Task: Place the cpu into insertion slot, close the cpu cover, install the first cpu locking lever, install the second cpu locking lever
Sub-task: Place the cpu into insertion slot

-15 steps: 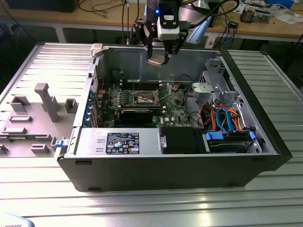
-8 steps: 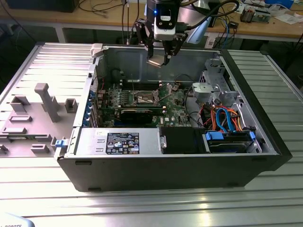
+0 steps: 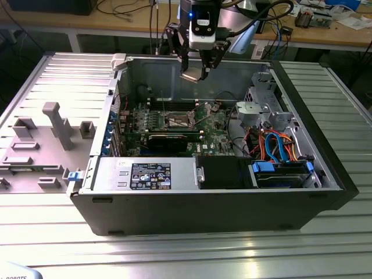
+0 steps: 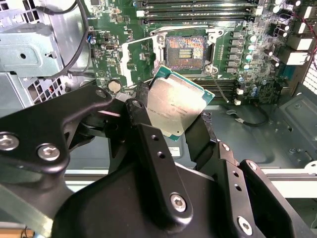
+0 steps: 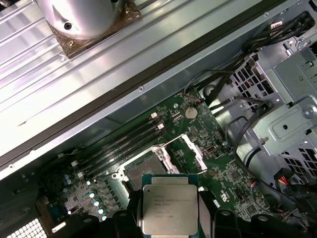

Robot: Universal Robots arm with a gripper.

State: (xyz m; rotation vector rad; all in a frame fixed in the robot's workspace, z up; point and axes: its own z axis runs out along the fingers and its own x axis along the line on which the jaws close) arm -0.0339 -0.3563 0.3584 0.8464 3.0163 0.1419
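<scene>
Exterior view: we are logging one arm whose gripper (image 3: 195, 74) is hanging over the open computer case (image 3: 325, 151), which is lying on the ribbed metal tabletop (image 3: 174, 256). The jaws are clamped on the cpu (image 3: 190, 76), holding it tilted in the air, well above the green board (image 3: 212, 125). The insertion slot (image 3: 177, 121) is lying below it and uncovered. A grey fixture tray (image 3: 35, 151) is sitting on the exterior view's left of the case.

Second wrist view: we are seeing the gripper (image 4: 173, 111) pinching the cpu (image 4: 176, 101) by two opposite edges between black fingers (image 4: 141, 106), its silvery top facing the camera. The insertion slot (image 4: 187, 48) is showing its dark centre beyond the chip. The cpu cover (image 4: 126, 57) is lying swung open just beside the slot. Memory slots (image 4: 198, 10) are running along the slot's far side.

First wrist view: we are noting the cpu (image 5: 168, 208) gripped between the jaws of the gripper (image 5: 171, 218), with the insertion slot (image 5: 146, 168) open just past it and the cpu cover (image 5: 198, 154) folded back beside it. A metal drive cage (image 5: 287, 114) is standing near the board.
</scene>
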